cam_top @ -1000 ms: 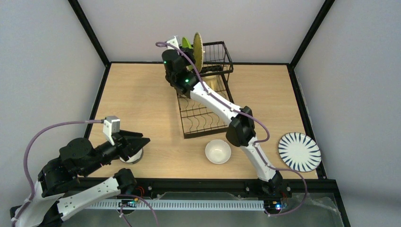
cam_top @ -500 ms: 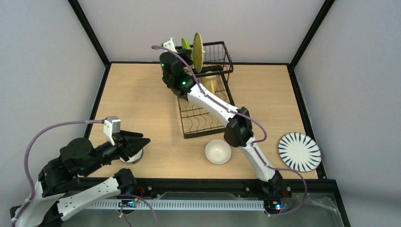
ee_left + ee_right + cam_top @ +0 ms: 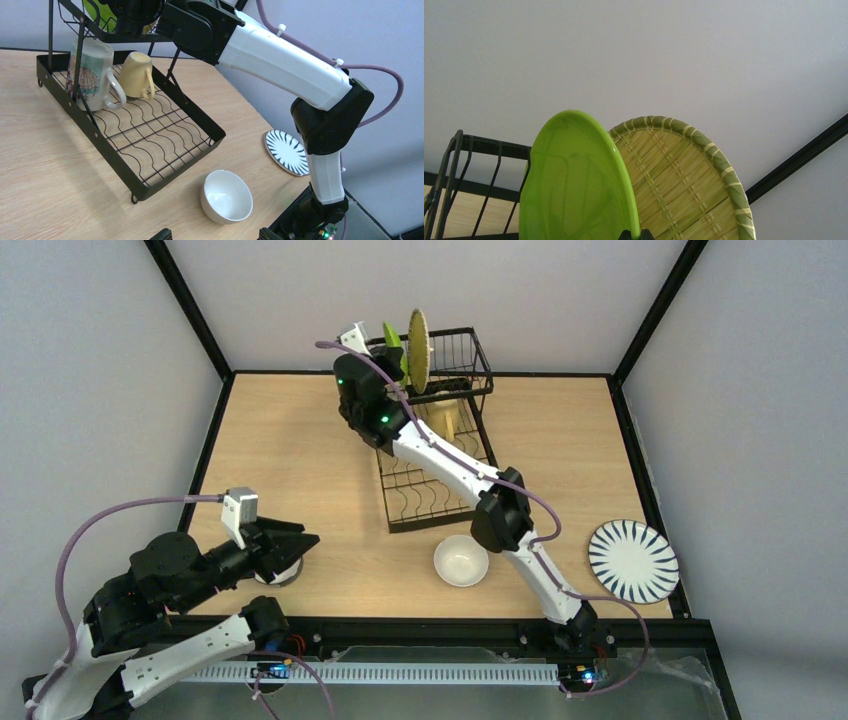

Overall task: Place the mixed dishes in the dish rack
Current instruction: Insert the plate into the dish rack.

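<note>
Movement first — from above, the right claw (image 3: 384,344) has barely moved the green plate (image 3: 393,336) on the dish rack's (image 3: 430,502) raised tier, beside the upright bamboo plate (image 3: 418,335); slotting looks underway, not finished. Left wrist view: left claw (image 3: 214,235) spread wide and empty, a white bowl (image 3: 226,196) just ahead on the counter (image 3: 40,165). Right wrist view: claw clenched on the green plate's lower rim — bamboo plate close behind.

I find no word, number, brand or label that I can read; the tumbler (image 3: 91,70) bears only a printed picture.
</note>
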`<state>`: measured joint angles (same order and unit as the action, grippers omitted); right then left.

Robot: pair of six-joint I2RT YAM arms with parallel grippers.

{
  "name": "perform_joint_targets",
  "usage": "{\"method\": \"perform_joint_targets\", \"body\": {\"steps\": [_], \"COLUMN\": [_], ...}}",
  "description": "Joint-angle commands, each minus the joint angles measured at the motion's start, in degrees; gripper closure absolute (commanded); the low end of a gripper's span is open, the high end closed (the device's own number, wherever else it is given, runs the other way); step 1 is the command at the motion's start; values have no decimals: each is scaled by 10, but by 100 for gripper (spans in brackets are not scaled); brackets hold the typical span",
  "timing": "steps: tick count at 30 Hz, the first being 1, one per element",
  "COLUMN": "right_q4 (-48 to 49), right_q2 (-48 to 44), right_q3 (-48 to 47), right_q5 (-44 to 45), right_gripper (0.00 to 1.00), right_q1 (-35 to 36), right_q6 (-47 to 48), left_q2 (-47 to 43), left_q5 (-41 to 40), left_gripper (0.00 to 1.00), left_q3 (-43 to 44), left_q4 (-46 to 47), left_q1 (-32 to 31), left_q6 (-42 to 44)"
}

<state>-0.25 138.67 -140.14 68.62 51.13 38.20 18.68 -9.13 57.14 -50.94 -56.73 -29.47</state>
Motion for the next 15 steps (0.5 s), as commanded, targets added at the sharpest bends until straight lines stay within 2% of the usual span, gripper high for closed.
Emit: {"method": "perform_joint_targets", "body": {"steps": [1,11,13,15], "right_q4": [-15,-34,-38,-47], "right_q2": [27,35,36,35], "right_q3": [-13,-14,-14,-14], "right_q5": [10,26,29,29], "right_gripper": [100,99,95,85], "right_q1": [8,17,19,19], "right_q6": [16,4,1,-10], "left_q2": [-8,-14,-16,-18], "left_q5": [7,7,6,6], "left_gripper": [1,1,1,1], "left_q3": [-8,-11,-12,-12], "left_q4": [2,2,2,1], "left_q1": [-2,-2,-2,-2], "left_q6": [7,4,2,1]}}
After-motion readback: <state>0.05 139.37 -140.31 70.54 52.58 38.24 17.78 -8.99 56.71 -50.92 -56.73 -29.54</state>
